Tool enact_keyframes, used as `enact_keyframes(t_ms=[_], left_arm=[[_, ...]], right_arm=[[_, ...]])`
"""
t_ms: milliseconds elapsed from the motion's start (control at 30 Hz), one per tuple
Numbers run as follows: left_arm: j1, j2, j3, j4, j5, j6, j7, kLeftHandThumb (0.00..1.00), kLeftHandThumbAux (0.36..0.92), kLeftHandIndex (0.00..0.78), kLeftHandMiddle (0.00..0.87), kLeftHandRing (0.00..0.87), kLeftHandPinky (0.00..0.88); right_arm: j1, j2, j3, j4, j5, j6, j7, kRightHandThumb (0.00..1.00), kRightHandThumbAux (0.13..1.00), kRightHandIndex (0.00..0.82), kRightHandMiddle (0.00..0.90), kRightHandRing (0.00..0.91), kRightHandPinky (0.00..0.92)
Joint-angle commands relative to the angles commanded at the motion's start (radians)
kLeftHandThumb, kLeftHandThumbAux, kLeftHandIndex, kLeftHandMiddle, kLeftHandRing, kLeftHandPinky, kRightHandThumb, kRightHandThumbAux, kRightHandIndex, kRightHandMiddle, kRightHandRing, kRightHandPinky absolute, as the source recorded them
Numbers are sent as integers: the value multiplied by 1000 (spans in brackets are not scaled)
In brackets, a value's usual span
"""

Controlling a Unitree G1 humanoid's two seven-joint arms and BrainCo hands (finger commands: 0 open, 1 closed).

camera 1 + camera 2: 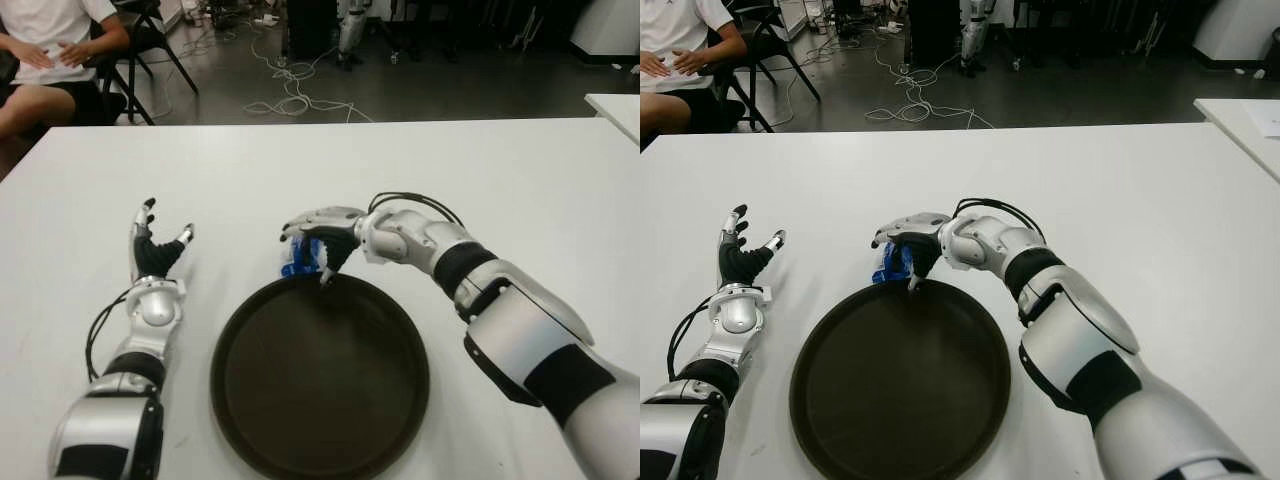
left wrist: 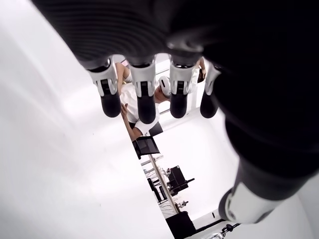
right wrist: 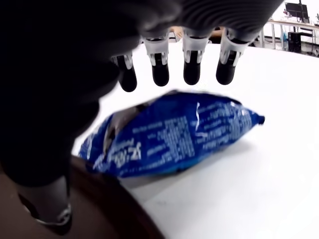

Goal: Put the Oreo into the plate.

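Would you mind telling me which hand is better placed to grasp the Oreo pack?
The right hand. It hovers over the blue Oreo pack at the plate's far rim, fingers spread above it. The left hand shows open, well left of the plate.

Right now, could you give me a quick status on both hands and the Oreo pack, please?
Right hand over Oreo pack, fingers open, no grasp. Pack on table, against plate far rim. Left hand open, idle, left of plate. Path clear.
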State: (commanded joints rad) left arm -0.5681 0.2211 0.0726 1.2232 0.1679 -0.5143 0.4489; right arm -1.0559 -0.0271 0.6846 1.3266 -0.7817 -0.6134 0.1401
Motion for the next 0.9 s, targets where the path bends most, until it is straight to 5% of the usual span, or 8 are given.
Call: enact_keyframes(t_ms=[900], left_arm=[[2,1,-7,-6,8,-10,6,0,744,66,101,76,56]], right_arm=[[35,1,7,-2,4,0,20,0,749,0,0,0,0]])
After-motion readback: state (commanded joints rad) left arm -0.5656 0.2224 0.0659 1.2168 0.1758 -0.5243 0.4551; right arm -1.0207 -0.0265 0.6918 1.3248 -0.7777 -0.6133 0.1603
